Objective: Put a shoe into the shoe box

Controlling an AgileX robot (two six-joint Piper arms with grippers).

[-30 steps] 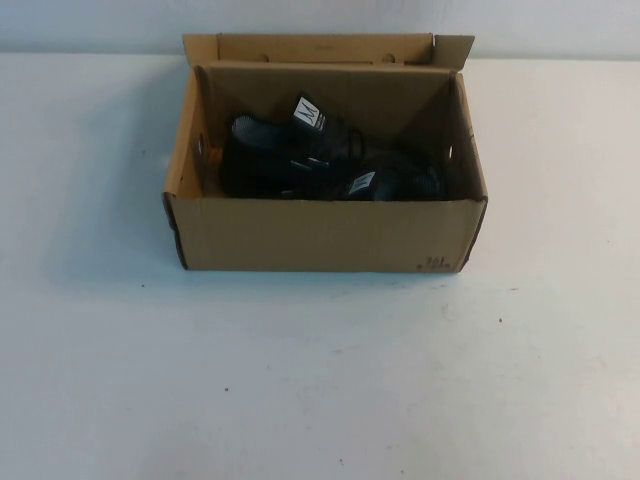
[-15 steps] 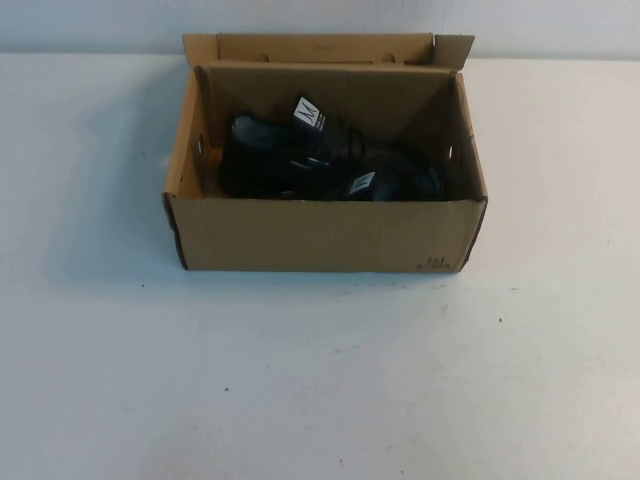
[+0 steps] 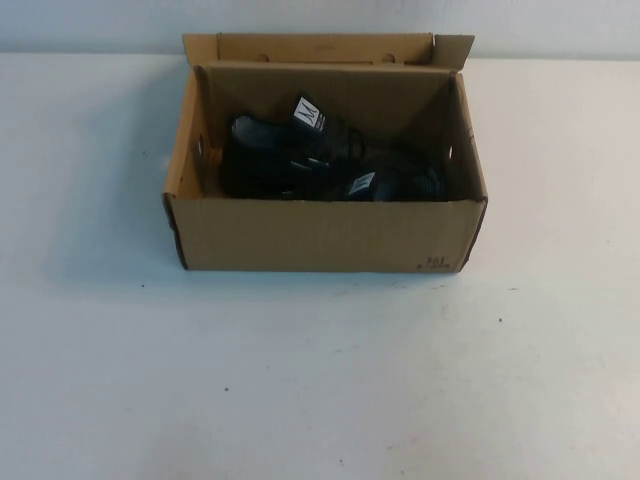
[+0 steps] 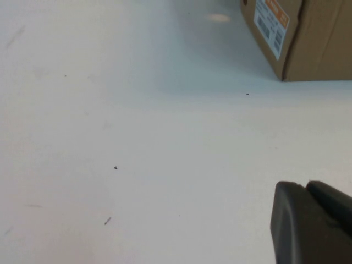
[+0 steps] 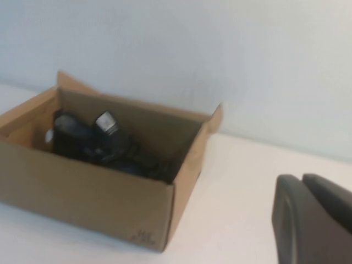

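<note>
Shoes (image 3: 320,160) fill shoe box (image 3: 320,235); only wrist views show left gripper (image 4: 311,223), right gripper (image 5: 313,220).

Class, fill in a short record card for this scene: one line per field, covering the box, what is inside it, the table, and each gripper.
Box: brown cardboard shoe box, lid flap open, upright on the table
Contents: black shoes inside, white tongue label showing
Box print: small black mark near a lower front corner
Side label: white and orange sticker on one end
Table: white table
Left gripper: low over the table, apart from the box, holding nothing visible
Right gripper: off to the box's side, apart from it
</note>
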